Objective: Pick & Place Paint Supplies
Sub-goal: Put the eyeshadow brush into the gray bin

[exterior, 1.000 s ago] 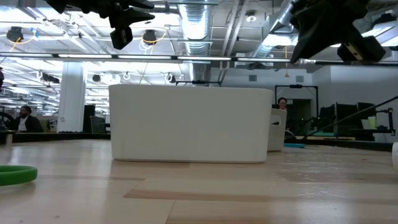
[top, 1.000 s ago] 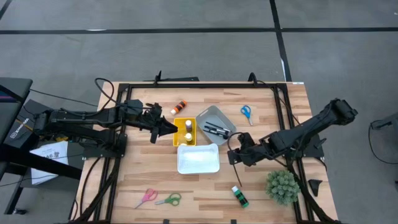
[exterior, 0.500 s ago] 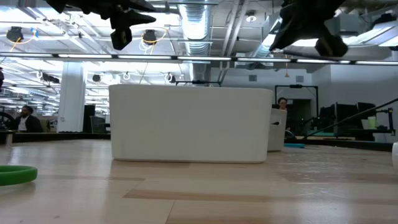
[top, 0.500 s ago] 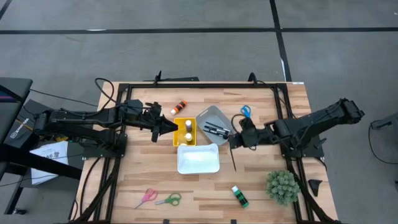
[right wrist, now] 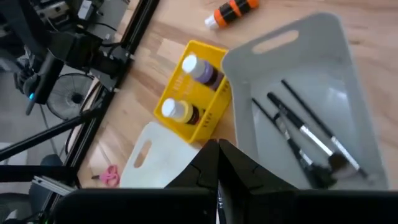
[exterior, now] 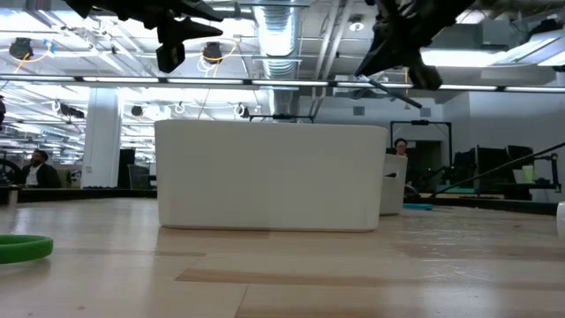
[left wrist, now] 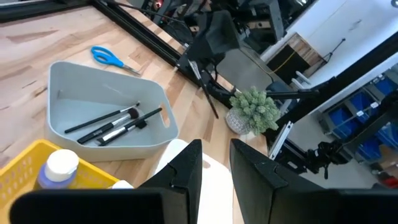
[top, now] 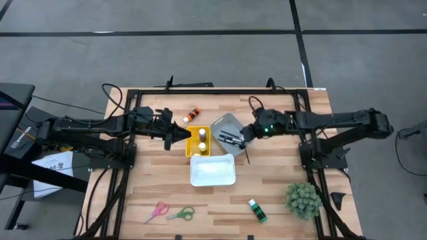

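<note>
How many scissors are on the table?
3: blue scissors on the far side, beside the grey bin; pink scissors and green scissors side by side at the near edge. More may be hidden.

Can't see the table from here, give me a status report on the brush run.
Right gripper shut on paintbrush, at grey bin edge. Left gripper beside yellow basket. Nothing blocking.

Right arm relocated to grey bin.
The right gripper (top: 244,136), clamped on a thin dark paintbrush (top: 246,152), has swung from near the fuzzy green plant (top: 303,199) to the grey plastic bin's (top: 230,125) edge.
</note>
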You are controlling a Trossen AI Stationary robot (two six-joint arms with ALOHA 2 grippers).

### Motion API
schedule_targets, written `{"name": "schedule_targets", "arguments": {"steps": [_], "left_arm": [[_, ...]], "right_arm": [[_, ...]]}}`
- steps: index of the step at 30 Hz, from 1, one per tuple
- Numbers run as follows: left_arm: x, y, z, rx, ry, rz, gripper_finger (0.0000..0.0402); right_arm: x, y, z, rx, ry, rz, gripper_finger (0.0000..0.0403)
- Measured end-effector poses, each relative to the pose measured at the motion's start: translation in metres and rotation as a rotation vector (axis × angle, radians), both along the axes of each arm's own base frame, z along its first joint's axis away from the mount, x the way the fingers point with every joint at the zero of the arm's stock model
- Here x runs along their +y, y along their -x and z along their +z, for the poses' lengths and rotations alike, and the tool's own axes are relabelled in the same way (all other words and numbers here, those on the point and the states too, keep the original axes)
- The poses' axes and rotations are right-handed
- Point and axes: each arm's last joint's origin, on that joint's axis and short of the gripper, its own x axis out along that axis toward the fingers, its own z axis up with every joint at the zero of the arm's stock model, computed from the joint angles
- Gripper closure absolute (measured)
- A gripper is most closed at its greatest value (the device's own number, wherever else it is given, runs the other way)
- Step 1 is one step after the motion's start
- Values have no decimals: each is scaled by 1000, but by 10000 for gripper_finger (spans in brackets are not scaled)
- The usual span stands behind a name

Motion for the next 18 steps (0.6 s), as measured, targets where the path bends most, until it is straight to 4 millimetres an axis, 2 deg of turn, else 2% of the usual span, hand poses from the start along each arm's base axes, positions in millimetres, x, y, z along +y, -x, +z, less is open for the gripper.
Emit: {"name": "schedule_targets", "arguments": {"steps": [12, 18], "left_arm": [[-1, 0, 0, 1, 93, 20, 325], [-8, -1, 0, -1, 84, 62, 325]], "right_arm": [[-58, 6, 1, -17, 75, 117, 403], [-82, 10, -2, -25, 104, 173, 403]]}}
